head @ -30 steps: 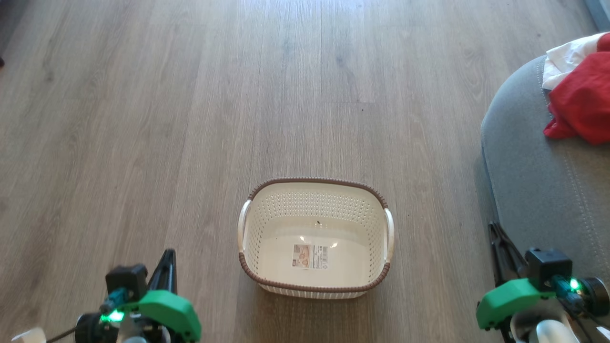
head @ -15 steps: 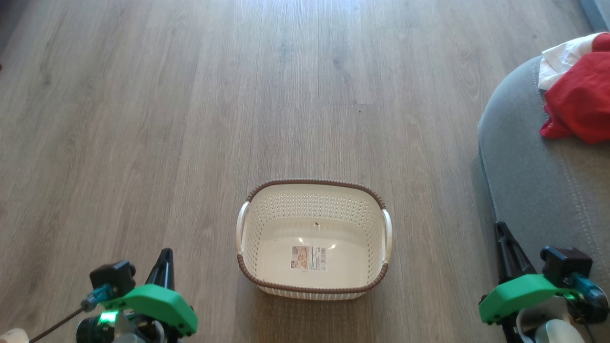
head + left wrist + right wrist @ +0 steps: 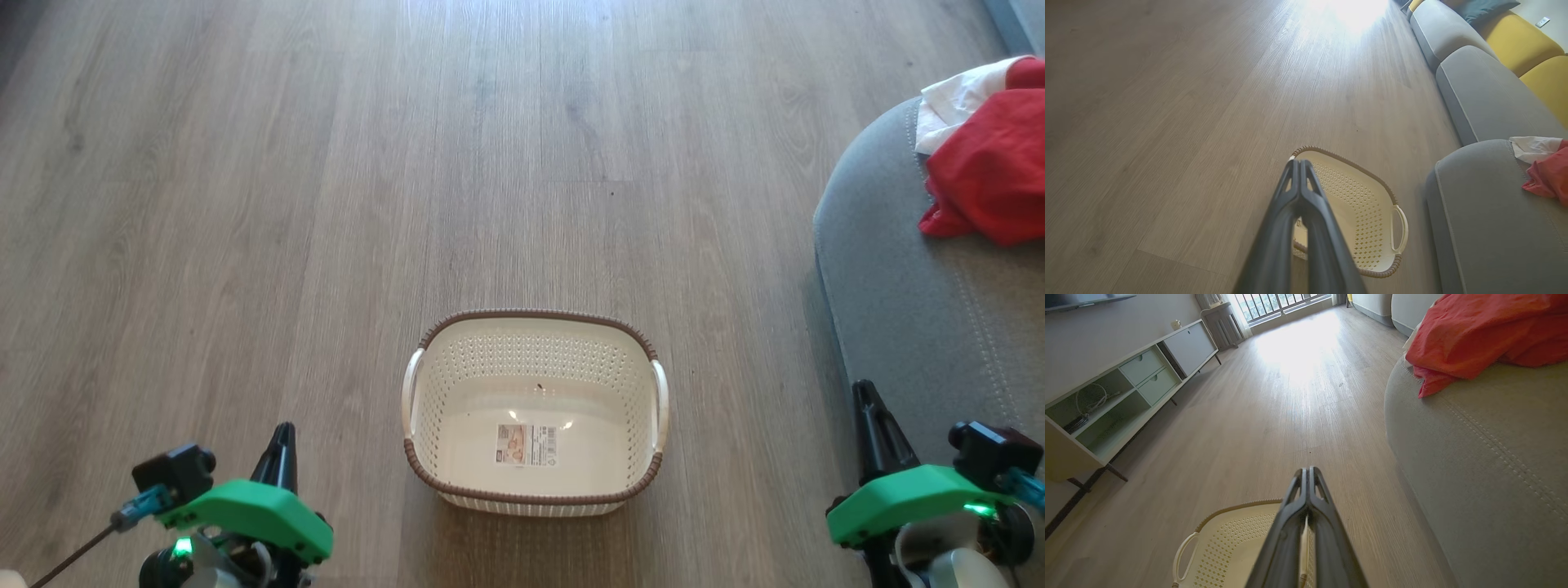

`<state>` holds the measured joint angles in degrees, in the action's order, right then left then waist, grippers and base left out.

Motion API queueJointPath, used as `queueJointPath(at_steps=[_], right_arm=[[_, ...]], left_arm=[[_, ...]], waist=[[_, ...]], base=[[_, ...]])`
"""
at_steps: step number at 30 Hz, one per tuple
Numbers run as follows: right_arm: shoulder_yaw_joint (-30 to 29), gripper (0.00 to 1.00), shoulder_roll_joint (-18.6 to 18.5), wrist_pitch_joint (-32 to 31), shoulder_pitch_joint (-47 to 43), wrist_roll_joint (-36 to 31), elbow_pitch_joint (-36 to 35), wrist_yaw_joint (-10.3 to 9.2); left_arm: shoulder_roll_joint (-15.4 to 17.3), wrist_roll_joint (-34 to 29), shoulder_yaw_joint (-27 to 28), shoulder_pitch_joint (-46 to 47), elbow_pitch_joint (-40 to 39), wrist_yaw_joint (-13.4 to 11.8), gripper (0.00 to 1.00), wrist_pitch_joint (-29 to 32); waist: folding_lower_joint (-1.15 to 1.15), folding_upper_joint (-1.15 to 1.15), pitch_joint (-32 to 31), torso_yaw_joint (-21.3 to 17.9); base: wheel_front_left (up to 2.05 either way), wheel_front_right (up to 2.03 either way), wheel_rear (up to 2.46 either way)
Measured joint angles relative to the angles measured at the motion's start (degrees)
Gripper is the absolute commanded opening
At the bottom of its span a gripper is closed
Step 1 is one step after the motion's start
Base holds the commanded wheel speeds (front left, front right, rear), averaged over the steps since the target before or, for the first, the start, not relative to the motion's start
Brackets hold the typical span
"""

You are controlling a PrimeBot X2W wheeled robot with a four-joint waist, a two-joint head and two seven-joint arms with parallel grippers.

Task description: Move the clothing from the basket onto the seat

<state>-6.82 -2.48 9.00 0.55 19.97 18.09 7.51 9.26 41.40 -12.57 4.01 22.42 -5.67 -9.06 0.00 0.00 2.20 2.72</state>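
The cream basket [image 3: 535,328] stands on the wood floor in the lower middle of the head view, with nothing but a paper label [image 3: 526,445] on its bottom. The clothing [image 3: 992,175], red with a white piece [image 3: 951,98] beside it, lies heaped on the grey seat [image 3: 890,278] at the right edge. My left gripper [image 3: 285,433] is shut and empty at the lower left, left of the basket. At the lower right my right gripper [image 3: 862,390] is shut and empty beside the seat's front edge. Both wrist views show shut fingers [image 3: 1300,179] [image 3: 1306,486] over the basket [image 3: 1372,196] [image 3: 1229,539].
A low white media cabinet [image 3: 1122,392] runs along the wall opposite the sofa. More grey seat sections [image 3: 1478,90] and yellow back cushions [image 3: 1519,41] continue along the sofa. Wood floor [image 3: 326,204] stretches wide ahead and to the left of the basket.
Both grippers have stayed in about the same place at the bottom of the head view. The head view has shifted a little. Basket and clothing lie where they were.
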Motion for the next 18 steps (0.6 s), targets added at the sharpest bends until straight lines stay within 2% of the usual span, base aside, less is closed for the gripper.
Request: queueJointPath(at_steps=[18], right_arm=[[-0.09, 0.00, 0.01, -2.97, 0.12, 13.62, -0.44, 0.00]], left_arm=[[-1.31, 9.48, 3.35, -0.01, -1.18, 2.26, 0.00, 3.02]], waist=[[0.00, 0.00, -0.39, -0.52]], base=[[0.00, 0.00, 0.00]])
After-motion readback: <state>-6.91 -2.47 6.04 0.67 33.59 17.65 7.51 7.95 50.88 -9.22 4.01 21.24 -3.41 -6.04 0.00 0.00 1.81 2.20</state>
